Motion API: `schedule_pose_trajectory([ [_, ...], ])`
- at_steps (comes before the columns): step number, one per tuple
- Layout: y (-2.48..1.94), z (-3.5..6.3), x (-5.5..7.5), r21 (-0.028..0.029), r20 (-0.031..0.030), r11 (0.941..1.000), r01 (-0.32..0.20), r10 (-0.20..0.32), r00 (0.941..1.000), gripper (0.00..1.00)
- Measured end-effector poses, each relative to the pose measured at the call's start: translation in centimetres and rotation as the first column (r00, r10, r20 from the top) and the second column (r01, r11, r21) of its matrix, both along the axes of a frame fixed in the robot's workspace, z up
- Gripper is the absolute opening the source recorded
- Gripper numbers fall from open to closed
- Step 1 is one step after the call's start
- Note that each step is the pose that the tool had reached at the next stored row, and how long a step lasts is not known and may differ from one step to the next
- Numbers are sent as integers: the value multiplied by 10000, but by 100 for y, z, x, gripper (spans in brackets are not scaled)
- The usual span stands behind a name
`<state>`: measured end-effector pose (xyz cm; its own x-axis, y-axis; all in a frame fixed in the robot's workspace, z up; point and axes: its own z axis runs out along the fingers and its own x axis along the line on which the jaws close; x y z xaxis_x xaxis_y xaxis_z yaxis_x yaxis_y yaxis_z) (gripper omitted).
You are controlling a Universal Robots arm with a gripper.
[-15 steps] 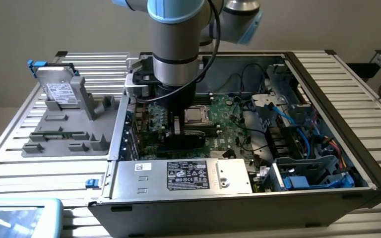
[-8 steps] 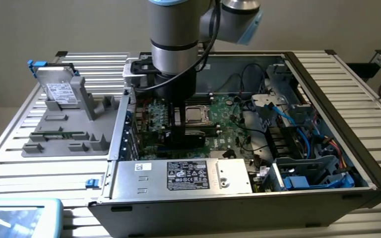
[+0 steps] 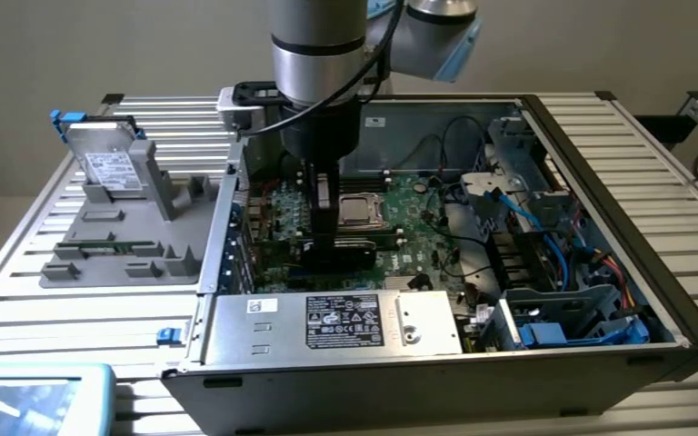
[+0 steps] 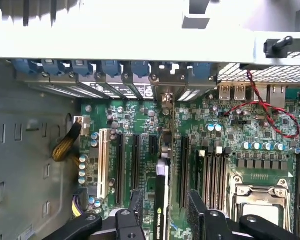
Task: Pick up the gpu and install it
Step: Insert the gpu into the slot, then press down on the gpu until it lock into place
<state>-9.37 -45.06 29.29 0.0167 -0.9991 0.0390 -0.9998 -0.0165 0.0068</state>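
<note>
The gpu stands on edge in a motherboard slot, seen as a thin black card with its silver bracket at the case's rear wall. My gripper straddles it and is open, with a gap between the card and each of the fingers. In the exterior view the gripper reaches down into the open computer case, and the black gpu sits just under it beside the CPU socket.
A grey fixture tray at the exterior view's left holds a silver drive with a white label and a thin green memory stick. The power supply, blue cables and a drive cage crowd the case.
</note>
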Motion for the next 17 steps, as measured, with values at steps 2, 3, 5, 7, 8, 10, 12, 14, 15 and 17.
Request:
schedule_pose_trajectory([
  [2,0,6,0,2,-58,10000,0,0,10000,49],
  [3,0,6,0,2,-58,10000,0,0,10000,49],
  [5,0,7,1,1,-59,10000,-1,1,10000,49],
  [7,0,7,1,0,-60,10000,-1,1,10000,49],
  [8,0,7,1,0,-60,10000,-1,1,10000,49],
  [10,0,7,1,0,-60,10000,-1,1,10000,49],
  [12,0,7,1,0,-60,10000,-1,1,10000,47],
  [14,0,7,1,0,-60,10000,-1,1,10000,40],
  [15,0,7,1,0,-60,10000,-1,1,10000,34],
  [17,0,7,1,0,-60,10000,-1,1,10000,28],
])
